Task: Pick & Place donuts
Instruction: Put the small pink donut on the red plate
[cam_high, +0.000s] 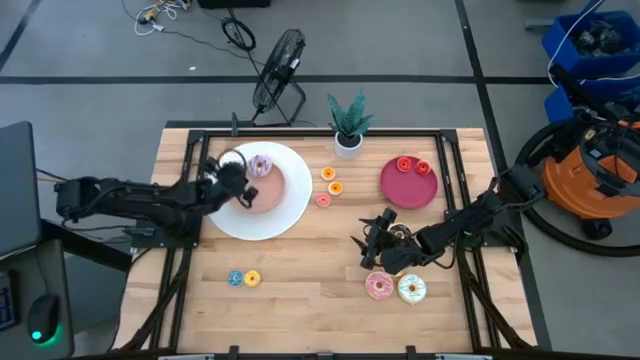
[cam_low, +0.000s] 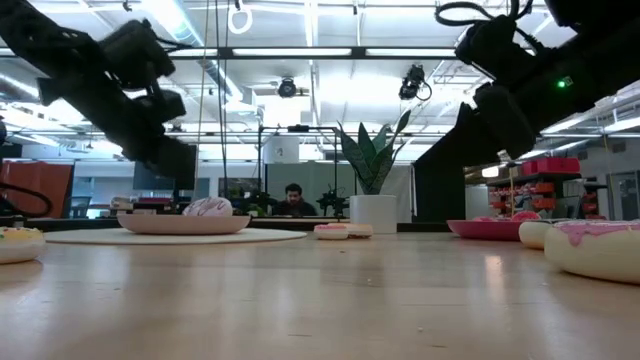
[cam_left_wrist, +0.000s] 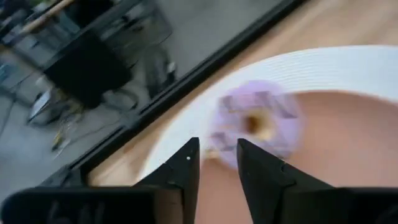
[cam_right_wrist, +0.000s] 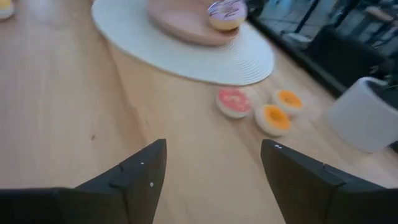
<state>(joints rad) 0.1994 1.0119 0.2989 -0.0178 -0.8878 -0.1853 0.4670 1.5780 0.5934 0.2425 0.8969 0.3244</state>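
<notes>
While the left hand (cam_high: 243, 193) hovered over the white plate (cam_high: 290, 215), its fingers (cam_left_wrist: 186, 171) stood narrowly apart and gripped nothing.

Item, purple-frosted donut (cam_high: 260, 166): lay on the tan dish (cam_high: 270, 192) set on the white plate, at that dish's far edge, just beyond the left hand's fingertips.

Item, right hand (cam_high: 368, 247): fingers spread wide and empty, low over the wooden worktop (cam_high: 310, 275), right of centre.

Item, pink-frosted donut (cam_high: 379, 286) and white-frosted donut (cam_high: 412, 289): side by side on the worktop near its front edge, just beside the right hand.

Item, three small donuts: two orange (cam_high: 328, 174) (cam_high: 335, 187) and one red (cam_high: 323, 200), on the worktop between the white plate and the magenta dish (cam_high: 408, 184).

Item, two small orange-red donuts (cam_high: 404, 163) (cam_high: 423, 167): in the magenta dish.

Item, blue small donut (cam_high: 235, 278) and yellow small donut (cam_high: 252, 278): touching, near the front left.

Item, potted plant (cam_high: 349, 122): at the far edge of the worktop.
</notes>
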